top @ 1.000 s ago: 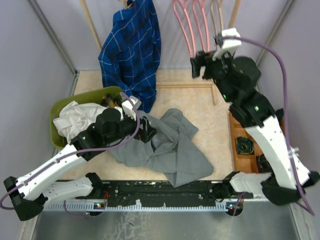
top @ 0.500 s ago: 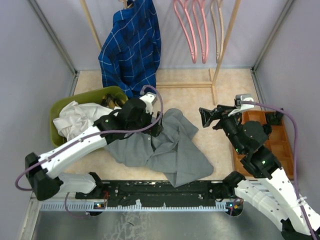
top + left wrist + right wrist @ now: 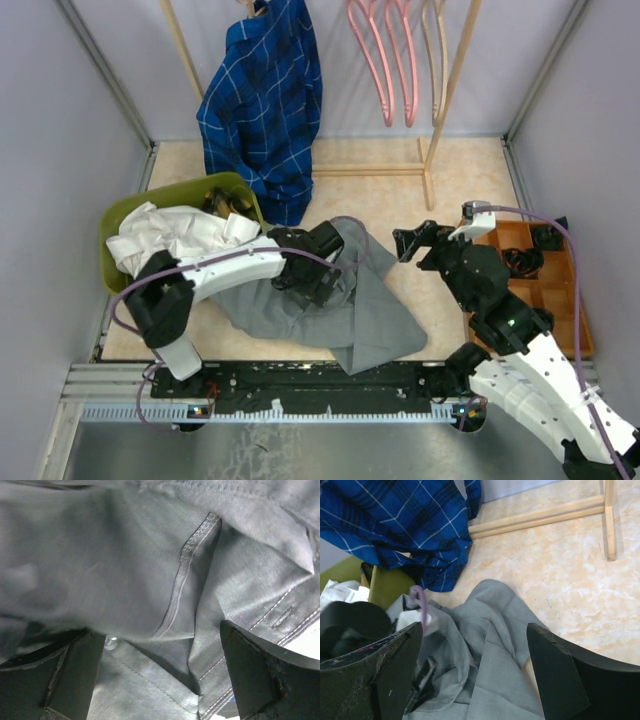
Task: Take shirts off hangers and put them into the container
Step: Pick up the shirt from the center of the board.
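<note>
Grey shirt (image 3: 375, 315) lies spread just beside green basin (image 3: 112, 222), not yet in it. Left gripper (image 3: 162, 675) is wide open and empty, lowered onto the folds, probably to pinch them. Right gripper (image 3: 407, 243) hovers open and empty, clear of the cloth. Blue shirt (image 3: 262, 110) hangs behind.

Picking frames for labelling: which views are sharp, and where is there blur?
Top external: evenly lit and sharp. Left wrist: very close to the grey shirt, its left side smeared soft. Right wrist: blue shirt and tabletop crisp.

Tabletop (image 3: 400, 195): grey shirt (image 3: 385, 315), green container (image 3: 125, 210)
</note>
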You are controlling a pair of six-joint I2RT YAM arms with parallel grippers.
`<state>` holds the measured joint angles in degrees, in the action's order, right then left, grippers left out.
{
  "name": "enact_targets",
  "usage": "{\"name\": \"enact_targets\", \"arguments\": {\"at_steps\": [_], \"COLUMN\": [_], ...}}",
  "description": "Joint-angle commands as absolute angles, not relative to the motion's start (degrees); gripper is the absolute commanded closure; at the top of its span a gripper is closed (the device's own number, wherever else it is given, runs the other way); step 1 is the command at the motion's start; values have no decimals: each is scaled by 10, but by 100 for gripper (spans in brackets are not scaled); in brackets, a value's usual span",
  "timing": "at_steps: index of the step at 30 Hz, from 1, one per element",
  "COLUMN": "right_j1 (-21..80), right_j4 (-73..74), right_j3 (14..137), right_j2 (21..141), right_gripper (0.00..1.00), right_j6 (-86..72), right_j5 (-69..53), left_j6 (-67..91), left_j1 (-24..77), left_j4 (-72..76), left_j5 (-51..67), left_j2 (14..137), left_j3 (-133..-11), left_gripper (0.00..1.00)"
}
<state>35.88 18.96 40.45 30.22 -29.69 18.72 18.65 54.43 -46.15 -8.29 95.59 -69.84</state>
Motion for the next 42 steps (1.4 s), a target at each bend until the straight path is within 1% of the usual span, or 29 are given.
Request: {"name": "enact_targets", "arguments": {"at_steps": [1, 2, 4, 8, 11, 14, 16, 19, 23, 27, 28, 29, 30, 32, 34, 38, 39, 40, 41, 42], "right_j1": [361, 361, 361, 361, 361, 361, 361, 361, 361, 361, 361, 361, 361, 361, 361, 361, 361, 361, 361, 361], "right_j4": [156, 157, 161, 175, 183, 189, 192, 197, 206, 210, 211, 210, 210, 211, 211, 206, 206, 207, 209, 212], "right_j3": [420, 420, 419, 414, 411, 410, 411, 411, 411, 409, 408, 407, 407, 407, 407, 406, 406, 407, 407, 408], "right_j2": [330, 334, 338, 334, 324, 315, 309, 302, 293, 284, 282, 281, 280, 280, 280, 281, 282, 283, 283, 284], "right_gripper": [15, 15, 14, 13, 13, 13, 12, 12, 12, 12, 12, 12, 12, 12, 12, 12, 12, 12, 12, 12], "right_j6": [-314, -317, -324, -336, -337, -331, -324, -321, -319, -319, -319, -319, -319, -320, -320, -322, -322, -321, -321, -321], "right_j5": [184, 183, 179, 181, 193, 207, 216, 232, 244, 253, 255, 256, 257, 257, 257, 251, 250, 248, 247, 243], "left_j6": [197, 197, 198, 195, 186, 173, 159, 143, 131, 105, 105, 105, 111, 134, 145, 154, 162, 170, 178, 187], "left_j1": [551, 552, 555, 561, 566, 577, 593, 630, 653, 654, 653, 652, 650, 644, 626, 597, 591, 586, 581, 577], "left_j4": [-443, -419, -380, -326, -304, -286, -275, -277, -267, -202, -199, -199, -206, -227, -234, -201, -191, -181, -174, -176], "left_j5": [-21, -2, 35, 82, 95, 112, 117, 71, 5, -47, -67, -89, -115, -159, -160, -138, -136, -130, -119, -110], "left_j2": [1008, 1017, 1034, 1069, 1085, 1073, 1045, 985, 893, 818, 809, 804, 804, 814, 832, 872, 883, 895, 906, 923], "left_j3": [-689, -679, -666, -645, -630, -626, -634, -672, -715, -676, -664, -653, -647, -644, -642, -639, -642, -645, -651, -659], "left_gripper": [1, 1, 9, 33, 59, 86, 100, 100, 100, 100, 97, 93, 87, 85, 77, 74, 70, 61, 57, 46]}}
